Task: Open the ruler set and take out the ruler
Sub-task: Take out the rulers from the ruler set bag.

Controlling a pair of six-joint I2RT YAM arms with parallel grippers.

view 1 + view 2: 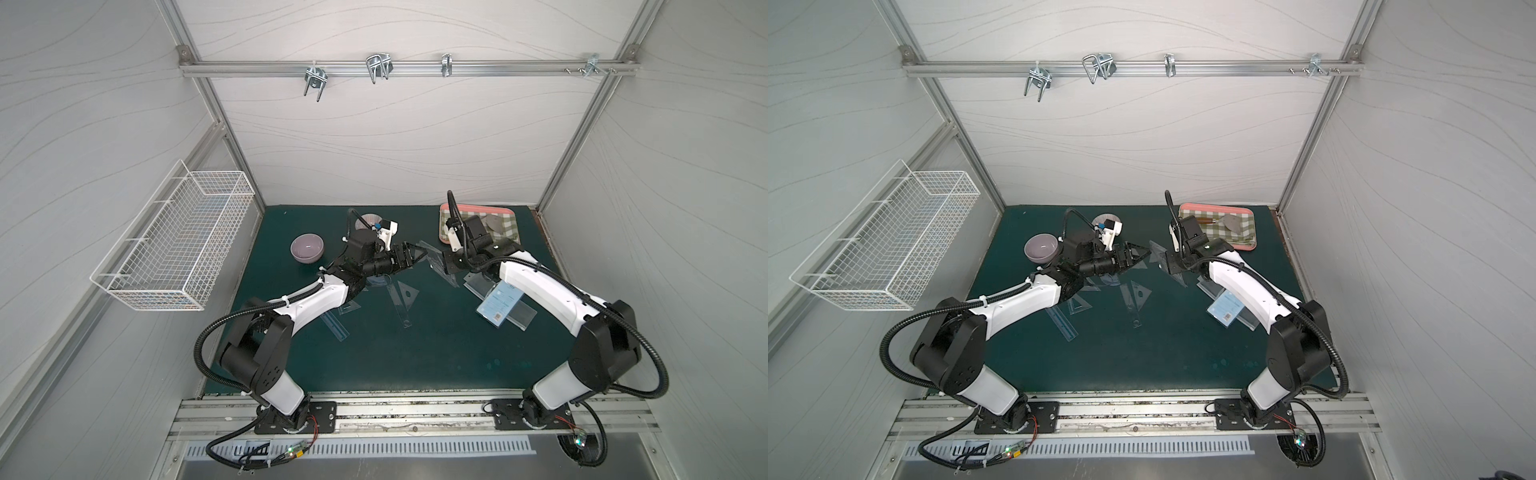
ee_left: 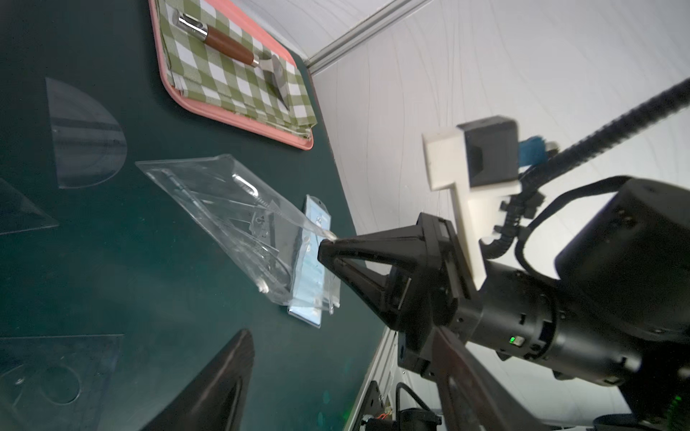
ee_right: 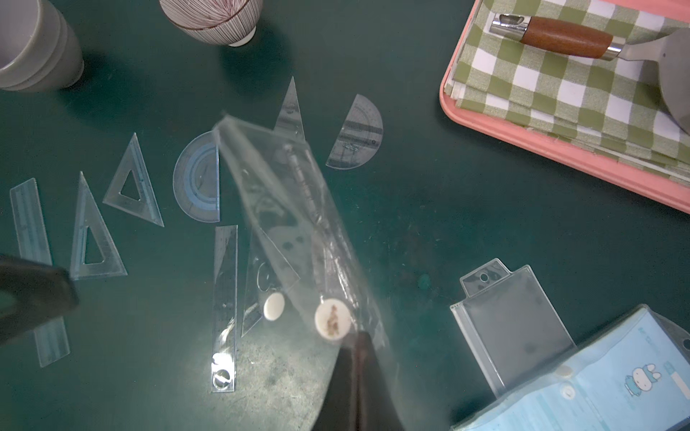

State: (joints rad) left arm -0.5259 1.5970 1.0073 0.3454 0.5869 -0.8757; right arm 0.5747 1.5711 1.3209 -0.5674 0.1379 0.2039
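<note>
The ruler set is a clear plastic pouch [image 3: 298,209] with white snap buttons, held tilted above the green mat. My right gripper [image 3: 358,336] is shut on its buttoned end, also seen from the left wrist view as the right gripper [image 2: 325,250] pinching the pouch [image 2: 224,209]. A clear ruler [image 3: 302,179] shows faintly inside. My left gripper [image 2: 341,332] stands open just left of the pouch with nothing between its fingers; in a top view the left gripper [image 1: 415,251] points at the right one. Several loose clear rulers and set squares [image 3: 225,298] lie on the mat below.
A blue-carded ruler pouch [image 3: 597,380] and an empty clear case [image 3: 515,321] lie under the right arm. The pink tray [image 1: 515,216] with checked cloth and a wooden-handled tool sits at the back right. A purple bowl [image 1: 307,247] and a striped cup [image 3: 213,18] stand back left. A wire basket [image 1: 174,245] hangs on the left wall.
</note>
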